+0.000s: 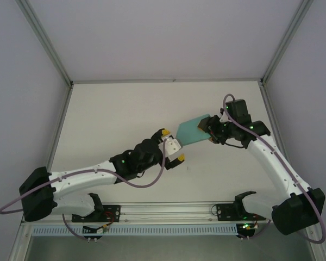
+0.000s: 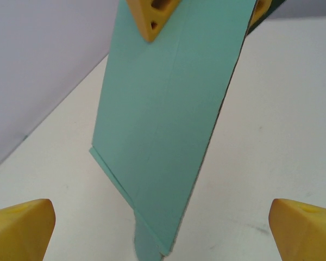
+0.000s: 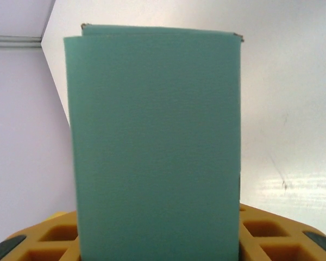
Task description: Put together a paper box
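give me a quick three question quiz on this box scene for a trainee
1. True or false: the left gripper is clamped on the paper box.
2. What holds the box? A: left gripper. B: right gripper. C: both.
3. Fill in: the box's colour is ____.

Key: 1 false, its jaws stand wide open. 2 B. 3 teal-green.

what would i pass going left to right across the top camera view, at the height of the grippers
left gripper, jaws wide open → paper box, teal and opened out, held off the table → right gripper, closed on the box's right end
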